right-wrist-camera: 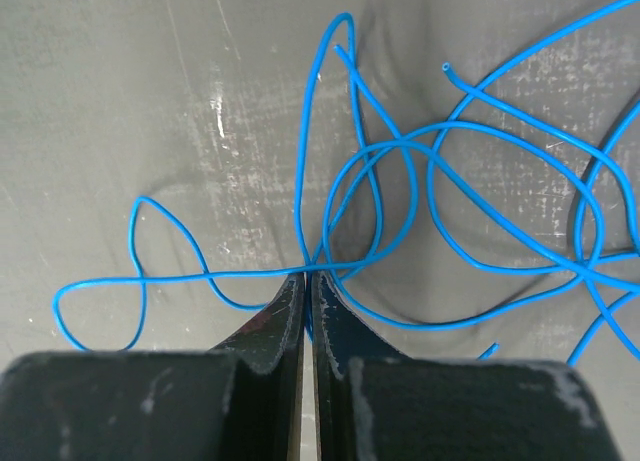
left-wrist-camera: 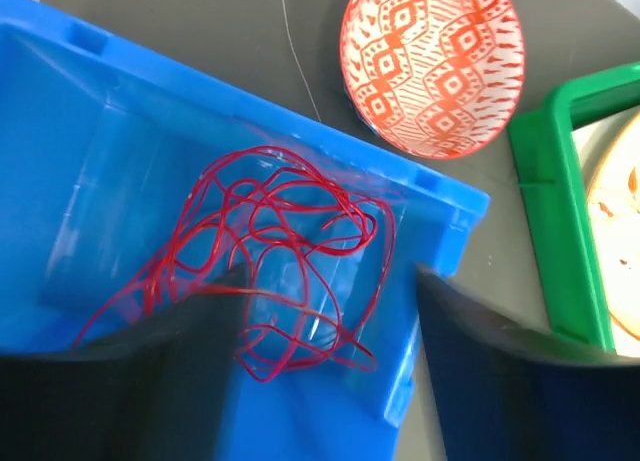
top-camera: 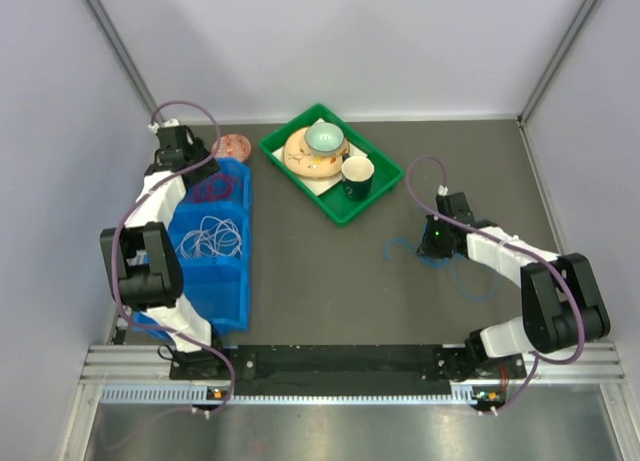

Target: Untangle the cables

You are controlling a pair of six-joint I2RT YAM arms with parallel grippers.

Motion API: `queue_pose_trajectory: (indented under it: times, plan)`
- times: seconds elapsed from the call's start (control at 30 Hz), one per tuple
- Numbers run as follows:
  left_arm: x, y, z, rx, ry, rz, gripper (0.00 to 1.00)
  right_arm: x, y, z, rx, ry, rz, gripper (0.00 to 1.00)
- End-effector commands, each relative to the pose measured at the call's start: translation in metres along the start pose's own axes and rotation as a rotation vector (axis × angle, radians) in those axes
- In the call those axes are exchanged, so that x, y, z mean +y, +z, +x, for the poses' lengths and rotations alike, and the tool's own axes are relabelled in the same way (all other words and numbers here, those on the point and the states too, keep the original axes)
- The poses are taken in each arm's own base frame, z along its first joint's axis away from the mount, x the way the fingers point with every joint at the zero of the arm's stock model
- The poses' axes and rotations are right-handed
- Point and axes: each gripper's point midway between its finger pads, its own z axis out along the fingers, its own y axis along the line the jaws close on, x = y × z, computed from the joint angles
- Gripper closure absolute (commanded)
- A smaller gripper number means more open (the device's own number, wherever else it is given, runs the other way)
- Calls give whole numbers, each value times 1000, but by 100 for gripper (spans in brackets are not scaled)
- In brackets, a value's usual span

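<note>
The red cable (left-wrist-camera: 280, 231) lies in a loose tangle in the far compartment of the blue bin (left-wrist-camera: 60, 131). My left gripper (left-wrist-camera: 332, 276) hangs open just above it, one finger on each side, and holds nothing. In the top view the red cable (top-camera: 212, 189) and my left gripper (top-camera: 193, 166) are at the bin's far end. The white cable (top-camera: 210, 239) sits coiled in the middle compartment. The blue cable (right-wrist-camera: 440, 131) sprawls in loops on the dark table. My right gripper (right-wrist-camera: 308, 276) is shut on one strand of it, low over the table at the right (top-camera: 432, 243).
A green tray (top-camera: 275, 151) at the back centre holds a plate, a teal bowl (top-camera: 324, 136) and a dark green cup (top-camera: 356, 176). A red patterned bowl (left-wrist-camera: 432, 61) stands between the bin and the tray's rim (left-wrist-camera: 545, 181). The blue bin (top-camera: 235, 301) runs along the left.
</note>
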Motion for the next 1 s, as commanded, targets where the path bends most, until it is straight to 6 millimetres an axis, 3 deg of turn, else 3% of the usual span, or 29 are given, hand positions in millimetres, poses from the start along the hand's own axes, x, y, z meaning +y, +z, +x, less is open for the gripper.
queue_pose_trajectory:
  times: [0.0,0.13,0.23,0.33,0.37,0.4,0.57,0.6,0.67,0.77,0.8,0.9,0.93,0.97]
  plan:
    - [-21,-50,-47,-135,23,73,18,4,-8,-11,-55,-14,-16,100]
    - [-40,-82,-72,-186,56,111,13,7,-10,-12,-54,-13,-28,100]
    - [-56,-101,-79,-205,87,147,13,9,-13,-14,-64,-11,-37,100]
    - [-81,-105,-63,-162,184,170,14,13,-19,-19,-82,-2,-50,100]
    - [-84,-104,-56,-131,198,179,15,15,-22,-21,-90,1,-55,100]
    - [-105,-109,-39,-70,227,266,15,19,-27,-26,-109,6,-69,100]
    - [-121,-103,7,81,291,317,16,29,-48,-35,-157,25,-113,100]
    - [-132,-106,23,110,314,350,16,30,-52,-37,-165,32,-119,100]
    - [-148,-115,39,134,340,391,16,29,-60,-36,-182,43,-119,100]
    - [-186,-139,74,191,403,486,15,13,-65,-31,-206,70,-49,100]
    - [-201,-151,86,208,421,525,15,4,-65,-25,-205,87,-11,100]
    - [-223,-179,115,264,439,625,14,-10,-59,3,-173,106,-1,100]
    - [-227,-184,123,275,444,643,14,-15,-59,8,-160,92,18,77]
    - [-236,-195,133,284,456,682,14,-19,-62,7,-156,90,49,66]
